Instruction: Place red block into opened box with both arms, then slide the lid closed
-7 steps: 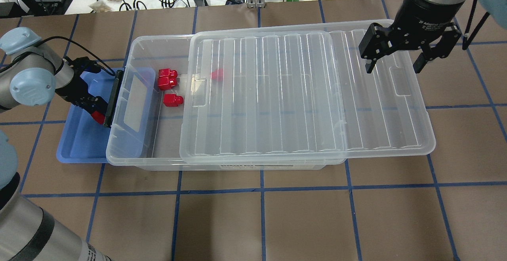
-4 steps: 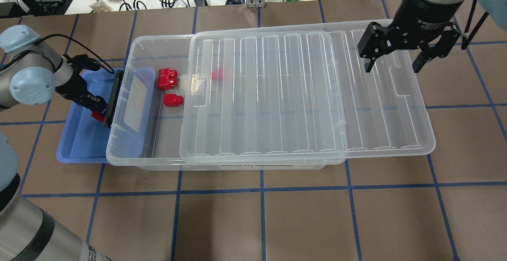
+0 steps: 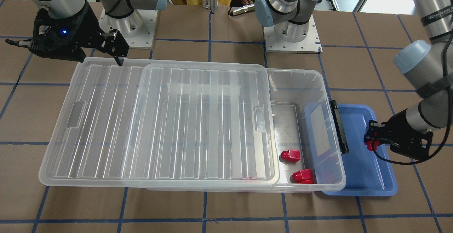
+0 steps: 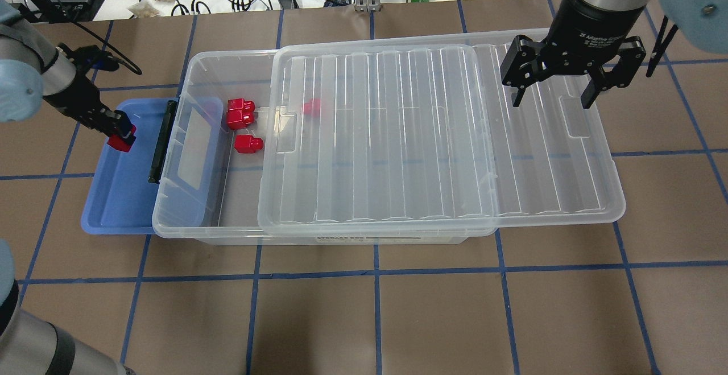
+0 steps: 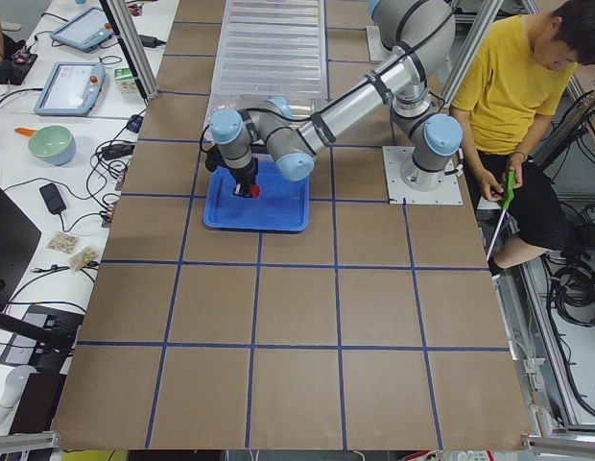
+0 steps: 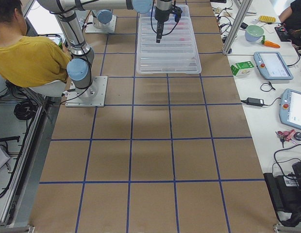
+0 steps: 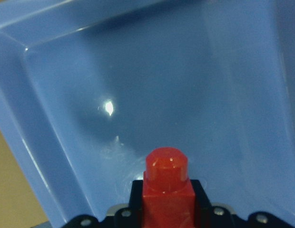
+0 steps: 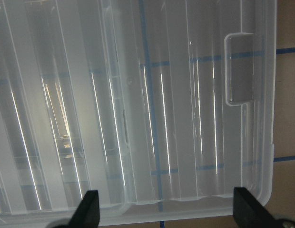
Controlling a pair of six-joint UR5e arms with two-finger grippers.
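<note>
— What changed?
— Your left fingers (image 4: 116, 126), gripping the red block (image 4: 120, 143), pulled back from the box (image 4: 227, 55) over the blue tray (image 4: 108, 210); right fingers (image 4: 516, 91) hang spread above the lid (image 4: 398, 136).
— Around you?
— Brown taped table (image 4: 375, 318); 2 people.

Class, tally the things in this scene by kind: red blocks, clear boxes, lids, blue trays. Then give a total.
red blocks: 5 (one in the left gripper, one faint under the lid)
clear box: 1
lid: 1
blue tray: 1
Total: 8
</note>
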